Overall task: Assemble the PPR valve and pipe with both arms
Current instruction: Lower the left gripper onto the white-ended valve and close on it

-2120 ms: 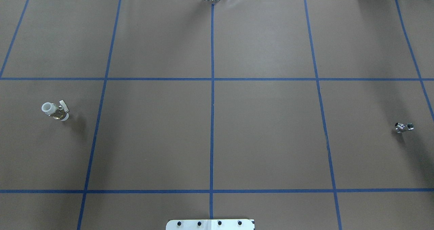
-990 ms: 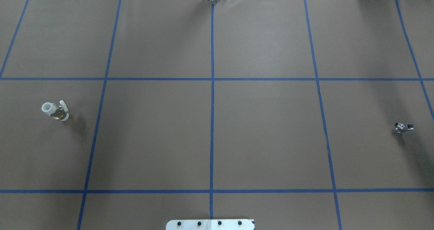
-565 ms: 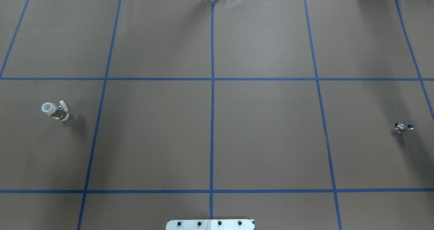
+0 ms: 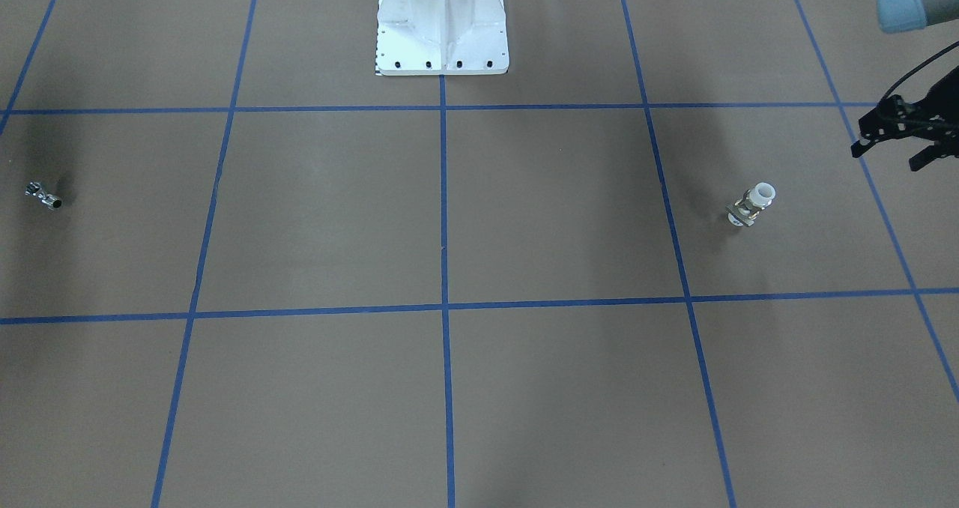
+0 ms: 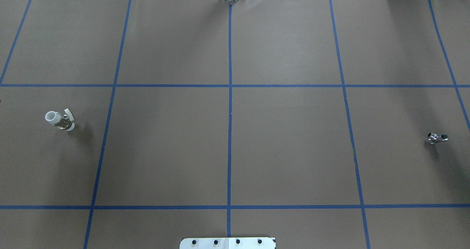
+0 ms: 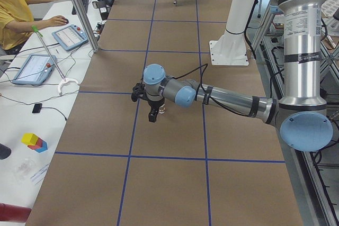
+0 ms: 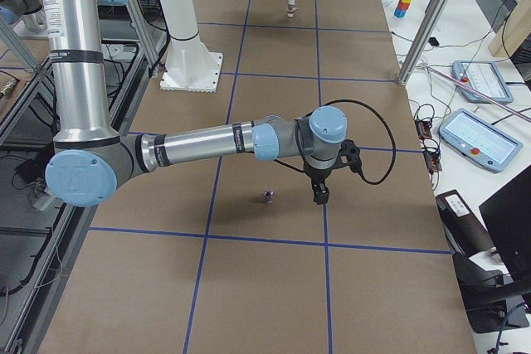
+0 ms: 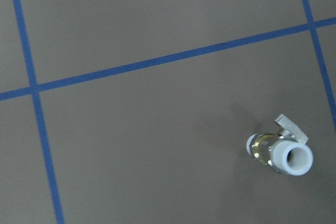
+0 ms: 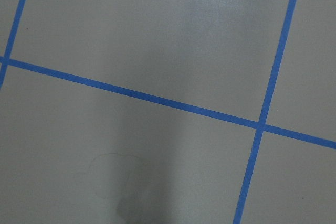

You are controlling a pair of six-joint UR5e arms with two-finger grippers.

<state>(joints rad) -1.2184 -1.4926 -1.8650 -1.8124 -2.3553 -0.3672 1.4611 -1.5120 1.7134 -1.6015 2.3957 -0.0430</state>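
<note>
Neither part has shifted on the table (image 5: 293, 150) in the overhead view. Fingers of the left gripper (image 4: 886, 157) stand spread, holding nothing, near the PPR valve (image 4: 751, 204), which stands upright: white collar, brass body, whitish tab. Near the chrome pipe (image 7: 268, 197) hangs the right gripper (image 7: 319, 192), its fingers spread too.

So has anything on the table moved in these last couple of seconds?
Nothing has visibly changed in the overhead view. The PPR valve and the chrome pipe are at opposite ends of the table, just where they were, and neither has been picked up.
</note>
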